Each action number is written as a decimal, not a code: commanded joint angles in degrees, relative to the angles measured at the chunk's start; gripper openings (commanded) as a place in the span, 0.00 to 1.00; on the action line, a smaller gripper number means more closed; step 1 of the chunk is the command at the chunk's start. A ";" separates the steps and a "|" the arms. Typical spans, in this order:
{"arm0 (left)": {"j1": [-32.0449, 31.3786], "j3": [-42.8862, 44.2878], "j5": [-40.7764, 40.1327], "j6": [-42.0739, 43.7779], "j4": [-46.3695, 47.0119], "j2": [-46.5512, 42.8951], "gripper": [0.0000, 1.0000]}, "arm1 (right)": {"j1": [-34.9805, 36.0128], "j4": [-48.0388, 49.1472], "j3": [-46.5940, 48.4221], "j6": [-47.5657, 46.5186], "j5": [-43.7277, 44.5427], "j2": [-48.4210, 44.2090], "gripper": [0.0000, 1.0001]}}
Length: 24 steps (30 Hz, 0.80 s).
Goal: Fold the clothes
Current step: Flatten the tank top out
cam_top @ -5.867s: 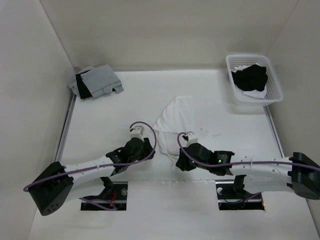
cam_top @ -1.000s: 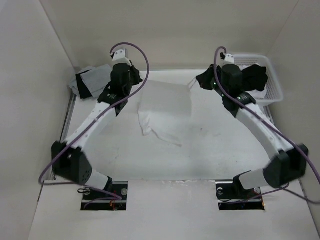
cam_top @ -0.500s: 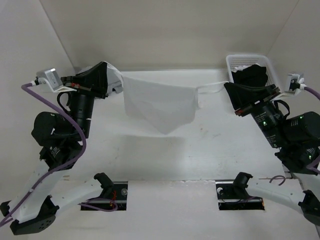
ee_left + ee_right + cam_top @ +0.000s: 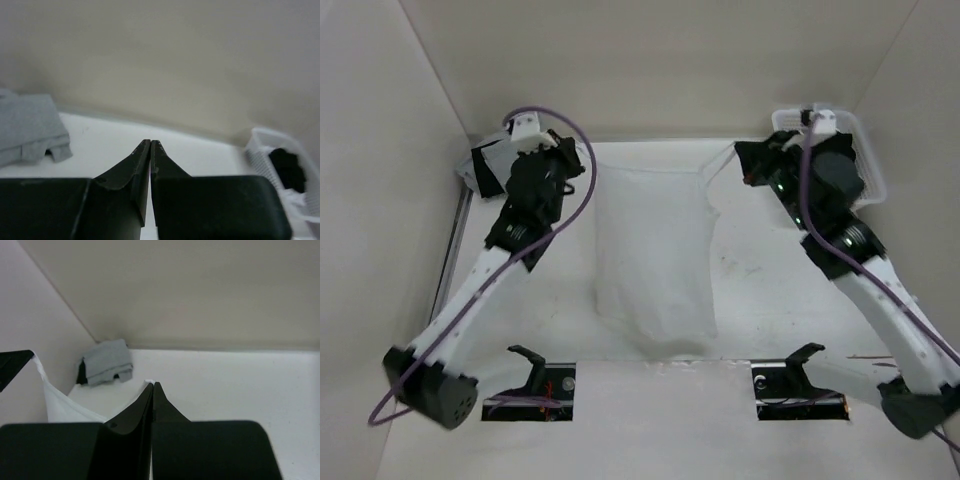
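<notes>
Top external: camisole (image 4: 655,250) held taut; wrist views: left fingers (image 4: 125,185), right fingers (image 4: 167,415) clamped.

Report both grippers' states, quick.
Left gripper: jaws shut, holding one top corner of the white camisole.
Right gripper: jaws shut, holding the white camisole's other top corner by its strap.

My left arm (image 4: 480,275) and right arm (image 4: 885,305) use white link shells with black joint housings. Black base blocks (image 4: 425,385) sit at 7 and 5 o'clock. One purple cable (image 4: 570,124) runs along each arm. A green lamp (image 4: 778,185) shows on the right arm. My left claw (image 4: 150,150) and right claw (image 4: 152,390) have matte black fingers tapering to thin tips.
</notes>
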 commanded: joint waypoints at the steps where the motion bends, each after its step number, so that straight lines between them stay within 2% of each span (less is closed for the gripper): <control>1: 8.92 -1.01 12.93 -9.47 1.51 14.51 0.04 | -9.27 6.25 -2.21 6.75 -15.69 12.08 0.00; 4: 11.04 5.99 14.87 -9.74 2.84 28.65 0.04 | -15.08 8.11 3.83 7.99 -20.35 27.72 0.00; 8: 11.92 21.02 14.97 -8.95 -1.36 44.41 0.06 | -19.65 3.38 19.90 9.30 -21.86 47.06 0.01; 10: 12.45 26.49 14.27 -8.51 -3.66 48.38 0.12 | -20.97 0.92 26.94 10.09 -20.11 53.14 0.02; 12: 12.89 28.88 13.83 -8.25 -4.19 49.53 0.27 | -21.24 0.20 30.21 10.36 -17.47 55.09 0.07; 13: 12.89 28.53 13.74 -8.24 -3.93 48.66 0.33 | -21.33 0.29 30.83 10.53 -15.98 55.01 0.13; 14: 12.72 26.53 13.47 -8.24 -3.32 46.74 0.38 | -21.33 0.72 30.40 10.45 -14.49 54.05 0.22; 16: 12.28 20.66 12.16 -8.68 -1.92 42.53 0.39 | -21.07 1.43 27.87 10.10 -13.07 51.60 0.32; 19: 9.04 4.33 8.56 -11.14 2.82 32.69 0.35 | -20.72 2.83 19.36 10.71 -12.02 45.71 0.36; 20: 7.81 -0.34 7.59 -12.02 4.23 30.31 0.33 | -19.93 3.79 15.50 11.06 -11.58 43.34 0.35; 21: 6.49 -6.13 6.28 -12.98 5.55 27.42 0.29 | -18.97 5.02 11.20 11.67 -10.88 40.71 0.29; 24: 3.84 -19.77 5.47 -15.27 6.53 20.38 0.18 | -15.19 10.55 -3.12 13.43 -9.29 31.84 0.04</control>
